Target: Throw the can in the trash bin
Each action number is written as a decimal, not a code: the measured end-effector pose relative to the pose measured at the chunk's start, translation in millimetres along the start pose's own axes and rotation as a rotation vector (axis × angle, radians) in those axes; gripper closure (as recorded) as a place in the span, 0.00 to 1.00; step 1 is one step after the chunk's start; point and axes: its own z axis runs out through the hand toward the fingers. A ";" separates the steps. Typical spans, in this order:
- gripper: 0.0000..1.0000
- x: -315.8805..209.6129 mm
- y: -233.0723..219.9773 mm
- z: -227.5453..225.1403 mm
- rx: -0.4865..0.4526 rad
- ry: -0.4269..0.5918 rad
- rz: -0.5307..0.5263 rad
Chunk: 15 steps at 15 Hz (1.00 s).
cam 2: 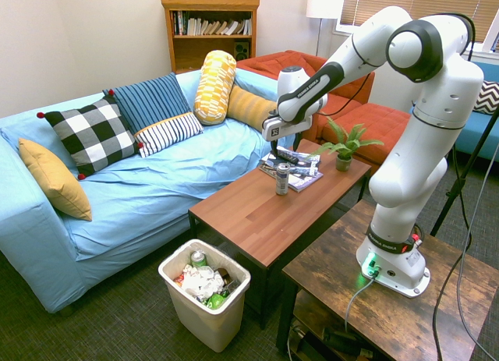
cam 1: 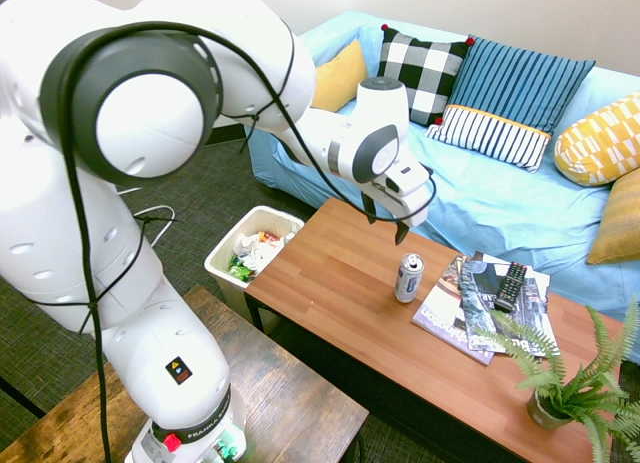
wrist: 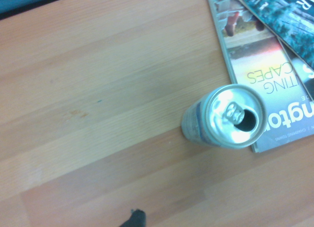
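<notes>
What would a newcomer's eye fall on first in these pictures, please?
Probably the big white arm reaching over the wooden coffee table, its gripper hovering with open jaws just above the upright can. The can stands beside a stack of magazines. Next, the light-blue sofa with its bright cushions, and the litter-filled trash bin on the floor at the table's end.

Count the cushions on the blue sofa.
5 in the second exterior view: mustard, checked, striped, yellow patterned bolster, mustard bolster. The arm may hide more.

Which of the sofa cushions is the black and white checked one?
The checked cushion near the sofa's trash-bin end, between the plain yellow cushion and the blue striped cushion; it alone has red pompoms at its corners.
</notes>
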 end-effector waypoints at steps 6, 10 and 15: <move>0.00 41.8 -21.8 60.3 -0.029 -0.011 0.098; 0.00 53.1 -31.6 95.8 -0.064 -0.033 0.136; 0.00 62.3 -45.1 138.8 -0.103 -0.058 0.174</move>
